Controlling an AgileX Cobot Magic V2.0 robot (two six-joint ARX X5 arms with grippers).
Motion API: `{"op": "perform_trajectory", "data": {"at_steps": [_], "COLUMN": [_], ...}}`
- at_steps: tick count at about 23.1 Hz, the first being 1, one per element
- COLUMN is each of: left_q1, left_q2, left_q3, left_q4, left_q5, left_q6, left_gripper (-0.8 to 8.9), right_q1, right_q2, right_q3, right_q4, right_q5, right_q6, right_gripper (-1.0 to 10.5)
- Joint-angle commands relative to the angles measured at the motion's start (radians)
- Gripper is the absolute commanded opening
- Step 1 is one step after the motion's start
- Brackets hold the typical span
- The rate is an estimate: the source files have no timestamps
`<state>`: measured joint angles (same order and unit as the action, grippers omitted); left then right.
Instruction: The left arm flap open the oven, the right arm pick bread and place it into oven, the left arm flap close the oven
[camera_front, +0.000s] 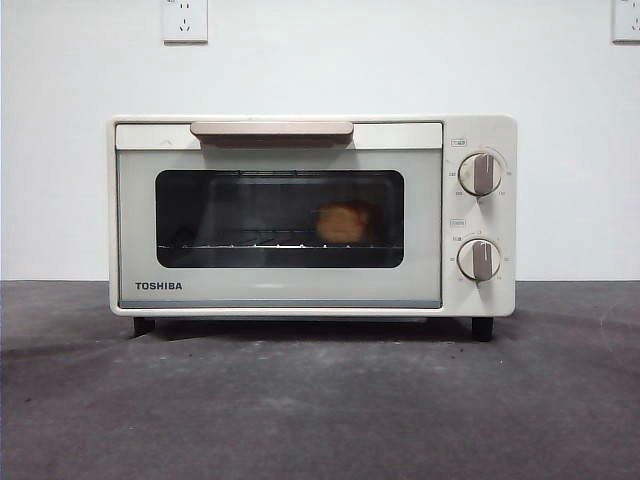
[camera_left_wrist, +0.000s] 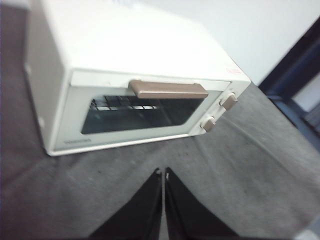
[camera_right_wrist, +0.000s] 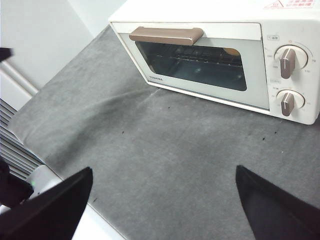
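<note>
Your left gripper has its jaws pressed together and holds nothing, and your right gripper has its jaws wide apart and empty; both hang over the grey worktop in front of the oven. The oven door is shut and faces you, its long side running left to right. You can see the bread dimly through the dark glass, sitting on the wire rack toward the knob side.
</note>
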<state>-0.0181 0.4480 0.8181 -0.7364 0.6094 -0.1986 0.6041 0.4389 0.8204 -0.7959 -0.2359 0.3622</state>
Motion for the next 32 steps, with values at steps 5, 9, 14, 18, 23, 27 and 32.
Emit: {"op": "perform_trajectory", "data": {"at_steps": [5,9,14,18,23,27,32], "left_q1": [-0.002,-0.002,-0.002,-0.002,-0.002,-0.002,-0.002], "left_q2": [-0.185,-0.209,-0.209,-0.209,-0.209,-0.209,-0.209], "left_q3": [0.019,0.011,-0.008,-0.013,-0.013,-0.013,-0.013], "left_q4": [-0.135,-0.192,-0.197,-0.2,-0.214,-0.214,-0.213], "left_q5": [-0.071,-0.071,-0.07,-0.071,-0.07,-0.07,-0.07], "left_q6": [0.207,0.222,0.225,0.225,0.222,0.222,0.222], "left_gripper": [0.16,0.16,0.16,0.16,0.16,0.16,0.16], "right_q1": [0.009,0.009,0.009,0.009,0.009,0.009,0.009], "right_q2": [0.002,0.002,0.002,0.002,0.002,0.002,0.002], "right_q3": [0.013,0.013,0.013,0.013,0.013,0.013,0.013], "right_q4": [0.011,0.011,0.011,0.011,0.013,0.017,0.017], "right_q5": [0.0,0.0,0.0,0.002,0.002,0.001,0.001], "right_q6": [-0.031,-0.031,-0.031,-0.07,-0.09,-0.089,-0.089], "right_gripper": [4.6,4.6,4.0,0.2,0.2,0.2,0.2]}}
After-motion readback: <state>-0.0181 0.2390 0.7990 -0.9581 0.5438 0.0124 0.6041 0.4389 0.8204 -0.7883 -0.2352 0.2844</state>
